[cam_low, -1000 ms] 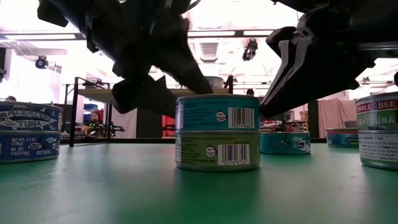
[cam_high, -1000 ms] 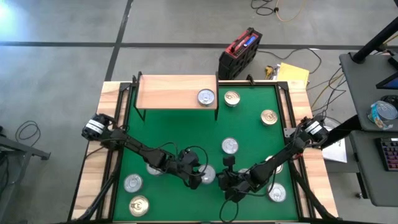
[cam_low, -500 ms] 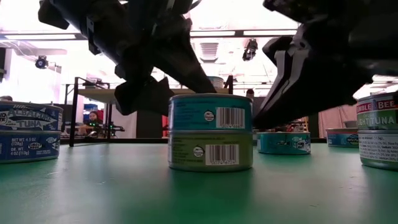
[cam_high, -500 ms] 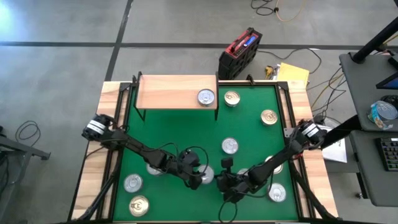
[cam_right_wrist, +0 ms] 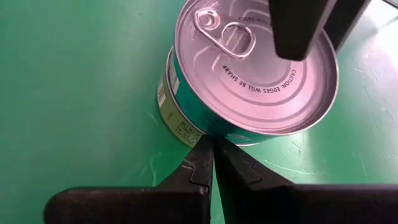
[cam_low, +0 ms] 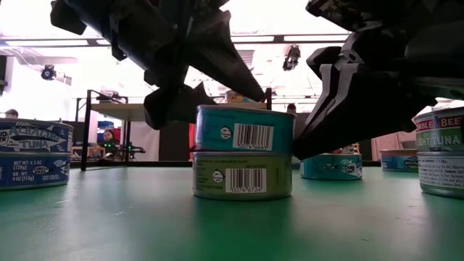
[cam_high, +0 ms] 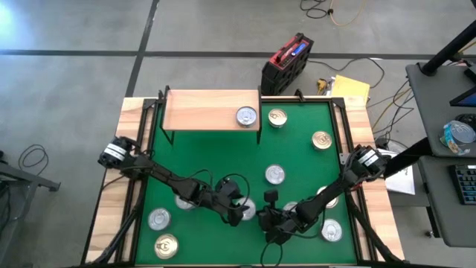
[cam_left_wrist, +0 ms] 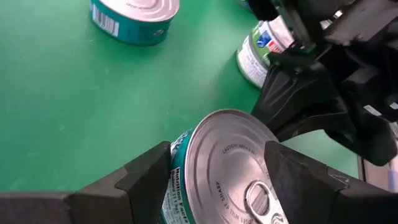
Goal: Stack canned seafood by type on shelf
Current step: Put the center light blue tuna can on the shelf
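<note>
Changes over the last second:

- Two-tin stack (cam_low: 243,152) at the near middle of the green mat sits further toward the left side of the low view than a second ago. Its barcodes face more to the left too, so both tins have turned a little.
- Teal top tin (cam_low: 243,127) now sits slightly askew on the green-labelled bottom tin (cam_low: 242,174).
- Right claw (cam_high: 268,220), fingers together, moves left in the low view; its tips now press against the stack's side.
- Left claw (cam_high: 236,212), jaws part open above the top tin, shifts a little right and up in the low view.
</note>
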Robot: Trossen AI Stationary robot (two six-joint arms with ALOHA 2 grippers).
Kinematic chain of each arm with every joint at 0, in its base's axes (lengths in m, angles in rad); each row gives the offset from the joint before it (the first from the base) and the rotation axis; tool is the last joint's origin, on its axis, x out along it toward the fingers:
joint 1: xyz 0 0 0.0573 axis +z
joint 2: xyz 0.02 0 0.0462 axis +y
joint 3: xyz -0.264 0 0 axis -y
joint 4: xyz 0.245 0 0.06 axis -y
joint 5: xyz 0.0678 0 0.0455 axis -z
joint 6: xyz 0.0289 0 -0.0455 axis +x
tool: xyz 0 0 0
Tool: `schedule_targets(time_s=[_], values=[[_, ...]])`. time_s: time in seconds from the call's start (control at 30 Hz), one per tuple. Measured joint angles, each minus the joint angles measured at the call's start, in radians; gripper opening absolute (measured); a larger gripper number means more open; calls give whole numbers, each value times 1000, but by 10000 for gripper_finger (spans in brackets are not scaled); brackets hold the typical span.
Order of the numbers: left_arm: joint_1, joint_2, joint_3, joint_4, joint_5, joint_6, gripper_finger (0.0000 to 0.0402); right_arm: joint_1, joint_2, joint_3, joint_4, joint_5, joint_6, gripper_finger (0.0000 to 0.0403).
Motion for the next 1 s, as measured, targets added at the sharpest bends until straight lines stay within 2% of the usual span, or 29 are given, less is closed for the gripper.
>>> schedule_targets(time_s=[0.4, 0.73, 1.0], values=[[-2, -1, 22, 0, 13, 17, 243, 0, 0, 0, 0, 7, 8, 9], [-8, -12, 69, -4, 91, 74, 243, -7, -3, 1, 8, 54, 7, 9], [-7, -12, 71, -34, 86, 77, 243, -13, -3, 1, 3, 36, 7, 9]])
